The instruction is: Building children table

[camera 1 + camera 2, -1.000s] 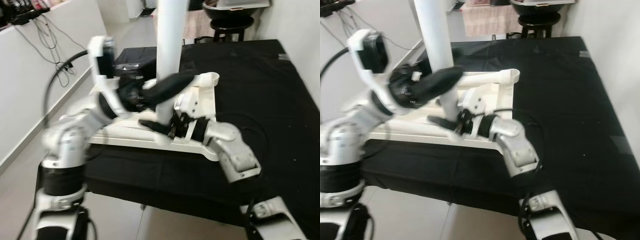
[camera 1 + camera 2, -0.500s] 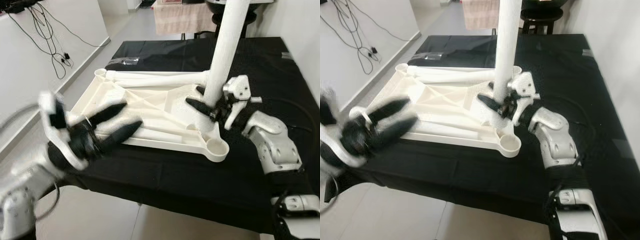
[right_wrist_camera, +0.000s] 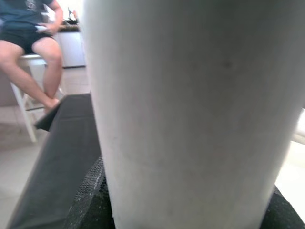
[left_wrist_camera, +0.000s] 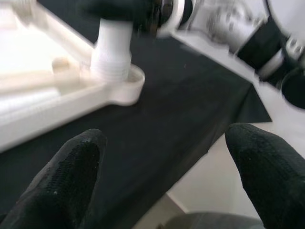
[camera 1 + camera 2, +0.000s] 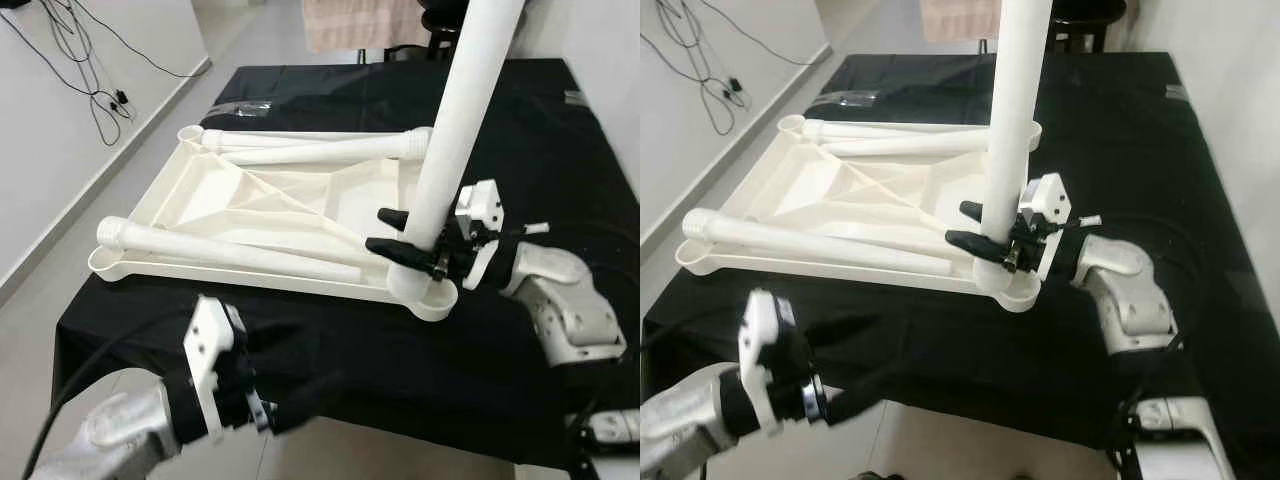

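The white table leg [image 5: 455, 130] is held upright at the near right corner socket [image 5: 425, 290] of the upturned white tabletop [image 5: 270, 215], which lies on the black cloth [image 5: 540, 140] covering the work surface. The right gripper [image 5: 392, 232] pinches this leg low down, one black finger on either side of it just above the socket. Three more loose legs [image 5: 230, 252] lie flat across the tabletop's underside. The left gripper [image 4: 162, 162] hangs below the cloth's near edge, well apart from the leg, its fingers [image 4: 66, 176] spread wide.
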Tool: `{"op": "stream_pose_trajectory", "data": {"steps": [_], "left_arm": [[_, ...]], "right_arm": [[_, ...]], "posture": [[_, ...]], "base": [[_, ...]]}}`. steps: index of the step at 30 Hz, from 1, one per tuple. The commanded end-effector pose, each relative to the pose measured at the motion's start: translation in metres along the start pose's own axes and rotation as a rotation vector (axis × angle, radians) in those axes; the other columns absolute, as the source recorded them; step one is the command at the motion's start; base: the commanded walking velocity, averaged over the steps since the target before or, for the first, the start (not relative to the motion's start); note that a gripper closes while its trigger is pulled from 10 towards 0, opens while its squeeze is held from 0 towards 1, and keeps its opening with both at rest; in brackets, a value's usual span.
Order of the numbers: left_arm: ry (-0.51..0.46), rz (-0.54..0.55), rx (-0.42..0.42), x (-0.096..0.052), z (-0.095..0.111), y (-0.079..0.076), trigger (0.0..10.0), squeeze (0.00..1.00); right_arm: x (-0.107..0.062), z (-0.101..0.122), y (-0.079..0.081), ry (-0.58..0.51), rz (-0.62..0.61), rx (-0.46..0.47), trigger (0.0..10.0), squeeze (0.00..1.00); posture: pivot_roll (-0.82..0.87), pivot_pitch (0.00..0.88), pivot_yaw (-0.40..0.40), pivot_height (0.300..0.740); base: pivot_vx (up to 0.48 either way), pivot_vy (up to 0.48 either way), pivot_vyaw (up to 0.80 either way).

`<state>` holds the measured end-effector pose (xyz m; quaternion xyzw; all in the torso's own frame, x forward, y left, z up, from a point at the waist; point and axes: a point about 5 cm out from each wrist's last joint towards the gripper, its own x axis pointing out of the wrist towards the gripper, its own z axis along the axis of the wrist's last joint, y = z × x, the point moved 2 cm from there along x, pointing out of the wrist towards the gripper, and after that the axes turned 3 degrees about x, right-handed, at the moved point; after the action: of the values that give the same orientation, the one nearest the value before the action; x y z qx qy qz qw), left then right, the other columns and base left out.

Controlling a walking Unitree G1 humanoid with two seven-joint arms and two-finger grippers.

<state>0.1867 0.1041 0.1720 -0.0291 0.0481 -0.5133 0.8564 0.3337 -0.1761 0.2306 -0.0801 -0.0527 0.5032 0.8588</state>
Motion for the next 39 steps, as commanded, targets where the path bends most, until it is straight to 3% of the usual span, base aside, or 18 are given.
{"op": "stream_pose_trajectory", "data": {"steps": [1, 10, 22, 39], "left_arm": [[0.012, 0.01, 0.031, -0.003, 0.001, -0.004, 10.0, 0.0], [0.011, 0.014, 0.03, -0.003, -0.002, -0.015, 10.0, 0.0], [0.015, 0.023, 0.061, -0.004, -0.005, -0.022, 10.0, 0.0], [0.018, 0.023, 0.079, -0.007, -0.005, -0.025, 10.0, 0.0]], "right_arm": [[-0.002, -0.004, -0.001, 0.01, 0.042, 0.029, 10.0, 0.0], [-0.017, 0.002, -0.002, -0.015, 0.132, 0.093, 10.0, 0.0], [-0.033, 0.0, -0.003, 0.002, 0.184, 0.112, 10.0, 0.0], [-0.027, -0.001, 0.001, -0.011, 0.207, 0.094, 10.0, 0.0]], "posture": [[0.0, 0.241, 0.092, 0.74], [0.02, 0.258, 0.094, 0.74], [0.03, 0.262, 0.1, 0.74], [0.05, 0.285, 0.113, 0.74]], "base": [[0.0, 0.0, 0.0], [0.0, 0.0, 0.0], [0.0, 0.0, 0.0], [0.0, 0.0, 0.0]]}}
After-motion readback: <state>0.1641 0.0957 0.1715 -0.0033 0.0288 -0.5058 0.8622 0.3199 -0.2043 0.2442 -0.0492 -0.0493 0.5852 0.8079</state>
